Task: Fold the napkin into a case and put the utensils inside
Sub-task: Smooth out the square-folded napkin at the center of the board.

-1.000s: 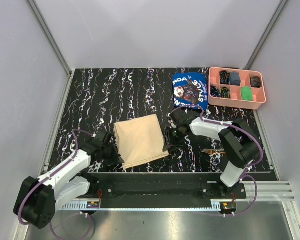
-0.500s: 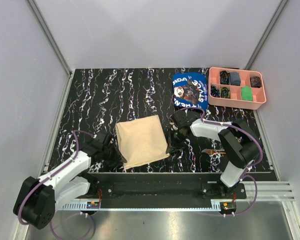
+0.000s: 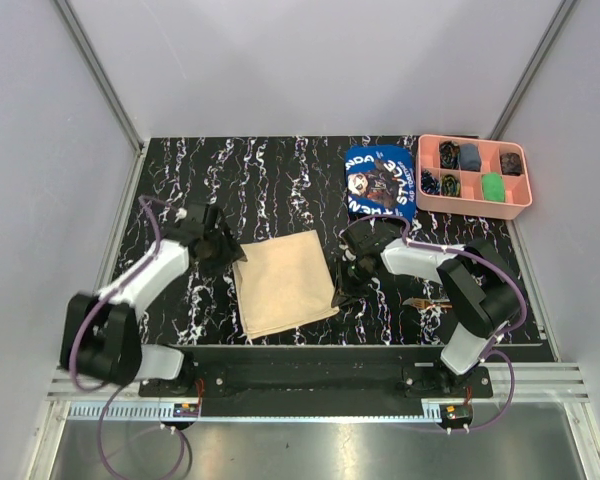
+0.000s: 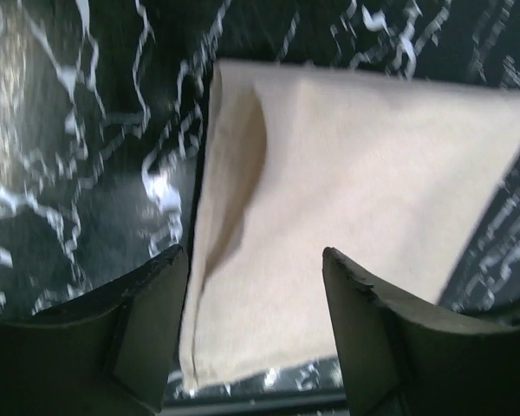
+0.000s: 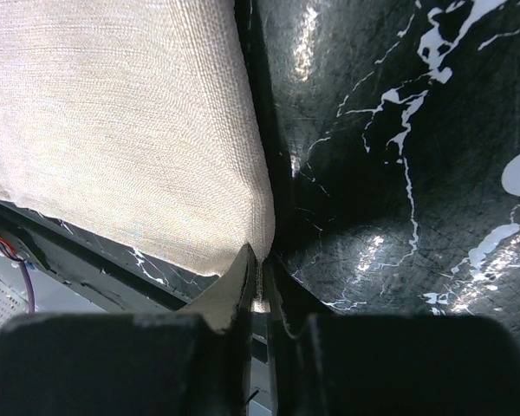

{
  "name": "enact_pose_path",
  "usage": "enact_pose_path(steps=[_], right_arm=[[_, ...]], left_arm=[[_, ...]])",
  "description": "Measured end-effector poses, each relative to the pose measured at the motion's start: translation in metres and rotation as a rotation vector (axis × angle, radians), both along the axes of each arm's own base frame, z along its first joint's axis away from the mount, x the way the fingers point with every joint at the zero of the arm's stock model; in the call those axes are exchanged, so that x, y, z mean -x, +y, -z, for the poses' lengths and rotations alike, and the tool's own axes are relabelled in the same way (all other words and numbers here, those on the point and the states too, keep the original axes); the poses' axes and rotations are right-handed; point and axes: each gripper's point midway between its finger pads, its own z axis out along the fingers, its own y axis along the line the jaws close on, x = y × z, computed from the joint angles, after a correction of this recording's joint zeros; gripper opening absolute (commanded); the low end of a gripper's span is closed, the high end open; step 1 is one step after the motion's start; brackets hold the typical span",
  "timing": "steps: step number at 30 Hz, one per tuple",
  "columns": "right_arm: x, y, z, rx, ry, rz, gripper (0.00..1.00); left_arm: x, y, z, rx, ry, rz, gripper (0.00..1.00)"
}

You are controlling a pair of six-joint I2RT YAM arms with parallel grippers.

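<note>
The beige napkin (image 3: 285,282) lies folded flat on the black marbled table. My left gripper (image 3: 220,246) hovers open at its far-left corner. In the left wrist view the napkin (image 4: 355,173) spreads beyond and below the left gripper (image 4: 256,290), whose fingers (image 4: 147,321) stand wide apart with nothing held. My right gripper (image 3: 342,288) is at the napkin's right edge. In the right wrist view the right gripper (image 5: 258,264) is shut on the napkin's (image 5: 121,130) near corner. A small brown utensil-like thing (image 3: 424,302) lies by the right arm.
A blue printed cloth (image 3: 380,180) lies at the back, beside a pink compartment tray (image 3: 427,192) with small items at the back right. Grey walls enclose the table on three sides. The mounting rail (image 3: 310,375) runs along the near edge.
My left gripper let go at the napkin's near-left corner, opened, and swung away to the far-left corner. The right gripper has closed on the right edge.
</note>
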Motion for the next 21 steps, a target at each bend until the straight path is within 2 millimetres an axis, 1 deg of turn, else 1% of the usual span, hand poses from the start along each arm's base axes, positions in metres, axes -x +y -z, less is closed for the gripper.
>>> enact_pose_path(steps=[2, 4, 6, 7, 8, 12, 14, 15, 16, 17, 18, 20, 21], right_arm=[[0.000, 0.000, 0.000, -0.004, -0.004, -0.003, 0.14], [0.000, 0.001, 0.000, -0.008, -0.006, -0.006, 0.14], [0.000, 0.001, 0.000, -0.011, -0.007, -0.007, 0.09], [0.000, 0.000, 0.000, -0.012, -0.009, -0.008, 0.06], [0.000, 0.000, 0.000, -0.012, -0.010, -0.007, 0.01], [0.000, 0.000, 0.001, -0.025, -0.012, -0.005, 0.00], [0.000, 0.000, 0.001, -0.032, -0.011, -0.005, 0.00], [0.000, 0.000, 0.001, -0.034, -0.011, -0.005, 0.02], [0.000, 0.001, 0.001, -0.036, -0.012, -0.006, 0.06], [0.000, 0.001, 0.001, -0.036, -0.012, -0.006, 0.11], [0.000, 0.001, 0.001, -0.037, -0.013, -0.006, 0.31], [0.000, 0.001, -0.002, -0.037, -0.009, -0.009, 0.44], [-0.003, 0.002, -0.004, -0.034, -0.019, -0.011, 0.50]], left_arm=[[-0.014, 0.006, 0.016, -0.031, 0.040, 0.009, 0.61], [-0.021, 0.013, 0.031, -0.053, 0.075, 0.016, 0.51], [-0.024, 0.018, 0.040, -0.067, 0.098, 0.018, 0.46], [-0.026, 0.022, 0.043, -0.075, 0.108, 0.019, 0.42], [-0.028, 0.024, 0.046, -0.082, 0.115, 0.020, 0.39], [-0.040, 0.030, 0.053, -0.108, 0.125, 0.022, 0.28], [-0.046, 0.032, 0.059, -0.122, 0.135, 0.020, 0.27], [-0.046, 0.032, 0.064, -0.128, 0.145, 0.021, 0.27], [-0.047, 0.032, 0.064, -0.126, 0.150, 0.022, 0.32], [-0.050, 0.032, 0.063, -0.130, 0.143, 0.021, 0.36], [-0.050, 0.033, 0.062, -0.133, 0.138, 0.024, 0.41], [-0.049, 0.035, 0.059, -0.143, 0.136, 0.028, 0.51], [-0.048, 0.035, 0.055, -0.147, 0.129, 0.031, 0.53]])
